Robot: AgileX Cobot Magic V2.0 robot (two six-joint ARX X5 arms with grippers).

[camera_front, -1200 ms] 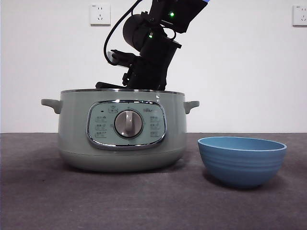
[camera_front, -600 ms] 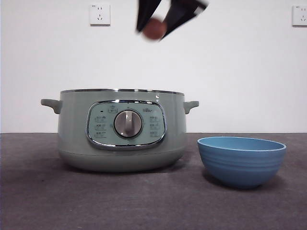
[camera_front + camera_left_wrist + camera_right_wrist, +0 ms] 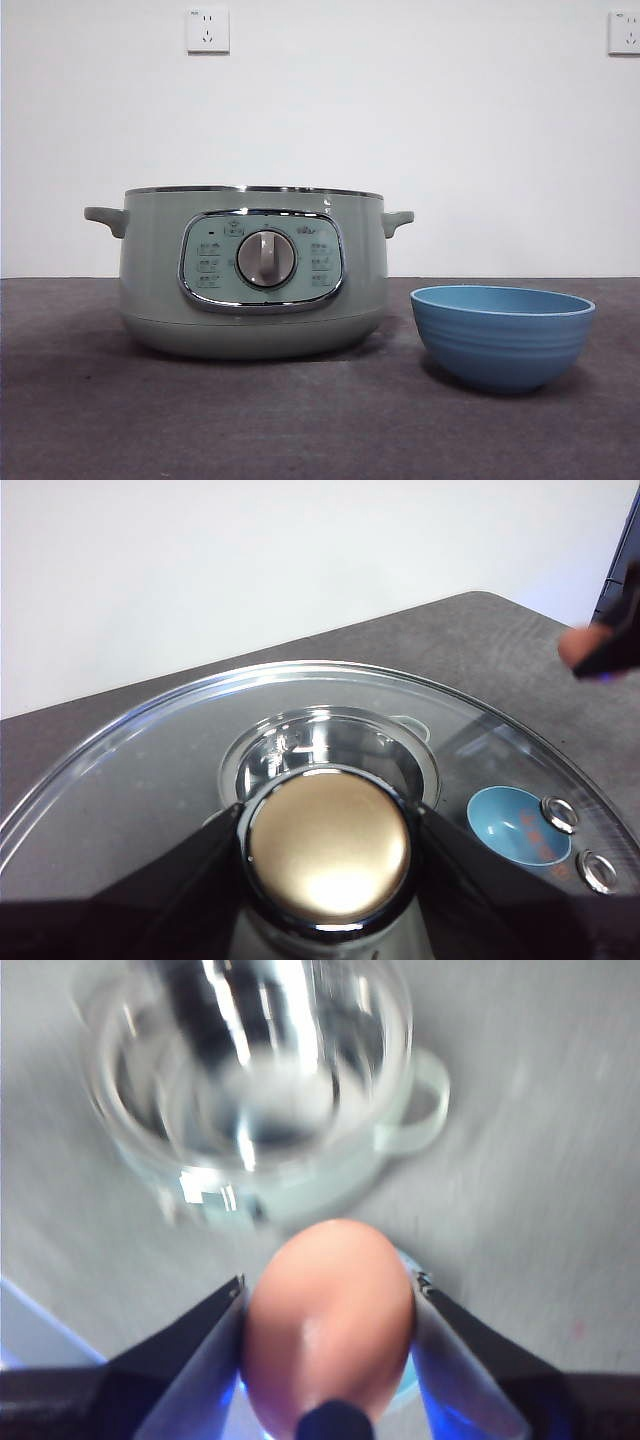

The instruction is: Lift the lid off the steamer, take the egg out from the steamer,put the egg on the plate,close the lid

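Two things stand on the dark table (image 3: 80,420) in the front view: the blue bowl (image 3: 503,335) nearest, on the right side, and the green pot (image 3: 252,270) just beside it a bit further back, not touching. The pot has no lid on top here, only its metal rim shows. Behind is a white wall w/ two sockets (image 3: 208,29). No arm is visible in this view.

Left wrist view: the left gripper (image 3: 328,845) has its jaws closed tight on the round knob (image 3: 328,845) of the glass lid (image 3: 150,770), one jaw at each side of the knob. The lid is held up in the air; through the glass I see the open pot and the blue bowl below (both small, so well under the lid).

Right wrist view: the right gripper (image 3: 330,1320) is clamped on the brown egg (image 3: 330,1320), jaws touching both its sides. The egg is high above the table, w/ the open pot below it, blurred. Part of the bowl seems hidden behind the egg, cannot tell for sure.
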